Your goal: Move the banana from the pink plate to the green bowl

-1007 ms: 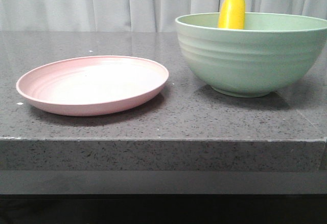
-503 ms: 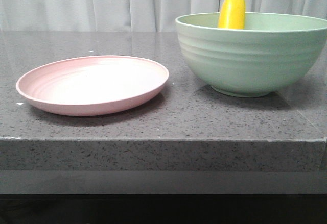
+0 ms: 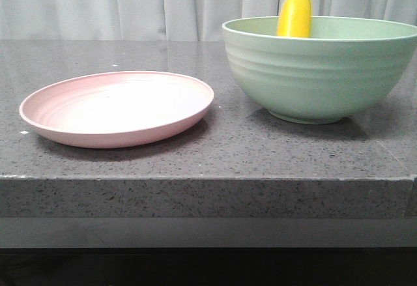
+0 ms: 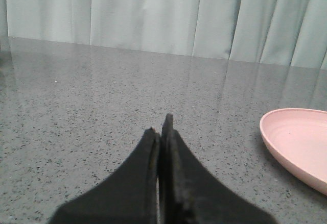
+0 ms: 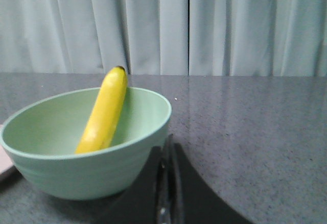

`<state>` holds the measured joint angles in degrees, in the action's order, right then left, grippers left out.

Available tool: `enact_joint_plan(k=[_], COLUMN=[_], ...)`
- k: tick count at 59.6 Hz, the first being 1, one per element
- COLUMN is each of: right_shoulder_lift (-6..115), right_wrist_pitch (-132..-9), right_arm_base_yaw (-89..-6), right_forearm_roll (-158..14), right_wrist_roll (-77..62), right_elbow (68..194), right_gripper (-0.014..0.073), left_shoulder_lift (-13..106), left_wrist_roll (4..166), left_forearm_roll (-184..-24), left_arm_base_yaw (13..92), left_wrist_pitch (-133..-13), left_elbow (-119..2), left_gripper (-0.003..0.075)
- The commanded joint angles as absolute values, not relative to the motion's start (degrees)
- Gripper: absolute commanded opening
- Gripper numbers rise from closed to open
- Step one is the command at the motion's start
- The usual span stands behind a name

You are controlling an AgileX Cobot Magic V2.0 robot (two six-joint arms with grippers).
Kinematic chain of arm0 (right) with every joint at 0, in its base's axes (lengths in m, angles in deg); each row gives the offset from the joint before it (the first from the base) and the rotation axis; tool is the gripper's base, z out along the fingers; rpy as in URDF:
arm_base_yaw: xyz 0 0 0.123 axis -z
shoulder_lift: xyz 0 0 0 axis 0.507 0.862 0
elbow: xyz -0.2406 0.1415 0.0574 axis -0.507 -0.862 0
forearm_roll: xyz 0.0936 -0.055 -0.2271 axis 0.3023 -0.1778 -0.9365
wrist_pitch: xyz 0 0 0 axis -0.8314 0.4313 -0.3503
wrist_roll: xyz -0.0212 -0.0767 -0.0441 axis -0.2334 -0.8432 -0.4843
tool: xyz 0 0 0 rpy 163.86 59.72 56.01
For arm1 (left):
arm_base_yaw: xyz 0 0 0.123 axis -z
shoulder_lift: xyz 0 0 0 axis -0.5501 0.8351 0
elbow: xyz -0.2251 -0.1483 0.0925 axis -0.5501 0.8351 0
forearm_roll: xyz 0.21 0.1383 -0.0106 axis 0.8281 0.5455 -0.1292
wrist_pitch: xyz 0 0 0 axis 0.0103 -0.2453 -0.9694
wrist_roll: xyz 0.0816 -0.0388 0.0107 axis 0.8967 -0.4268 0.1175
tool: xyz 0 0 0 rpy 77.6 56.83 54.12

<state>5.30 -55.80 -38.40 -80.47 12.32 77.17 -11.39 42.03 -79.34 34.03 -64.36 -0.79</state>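
Observation:
The yellow banana (image 3: 294, 14) stands on end inside the green bowl (image 3: 319, 71), leaning on its far wall with the dark tip up. It also shows in the right wrist view (image 5: 104, 112), inside the bowl (image 5: 76, 168). The pink plate (image 3: 117, 109) is bare, left of the bowl; its edge shows in the left wrist view (image 4: 299, 145). My left gripper (image 4: 159, 129) is shut and empty, left of the plate. My right gripper (image 5: 167, 145) is shut and empty, just right of the bowl. Neither gripper shows in the front view.
The plate and bowl stand on a dark speckled stone counter (image 3: 215, 149) whose front edge drops off near the camera. A pale curtain (image 3: 130, 6) hangs behind the counter.
The view has shifted very slightly. The banana, bowl and plate stand as before.

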Motion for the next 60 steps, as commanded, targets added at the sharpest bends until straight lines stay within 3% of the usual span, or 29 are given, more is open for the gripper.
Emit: enact_joint_plan(k=[1,14,24,60], right_shoulder_lift=[3.41,-5.91,-5.77,-5.77], right_wrist_pitch=[-49.34,-61.78,-66.49,-62.29], right_arm_base_yaw=[-35.7,-31.77,-31.65,-31.65], right_forearm_roll=[-82.23,-81.16,-81.16,-81.16], right_wrist_roll=[12.94,14.05,14.05,14.05], right_elbow=[73.31,69.04,69.04,69.04], right_gripper=[-0.006,-0.006,-0.006,-0.006], left_shoulder_lift=[-12.54,-12.54,-12.44,-12.44], left_wrist_roll=[41.34,41.34,41.34,41.34], left_forearm_roll=[-79.93,-79.93,-79.93,-79.93], left_arm_base_yaw=[33.87,33.87,33.87,33.87], left_wrist_pitch=[-59.4,-59.4,-59.4,-59.4], left_elbow=[-0.7,-0.7,-0.7,-0.7], left_gripper=[-0.002,-0.002,-0.002,-0.002])
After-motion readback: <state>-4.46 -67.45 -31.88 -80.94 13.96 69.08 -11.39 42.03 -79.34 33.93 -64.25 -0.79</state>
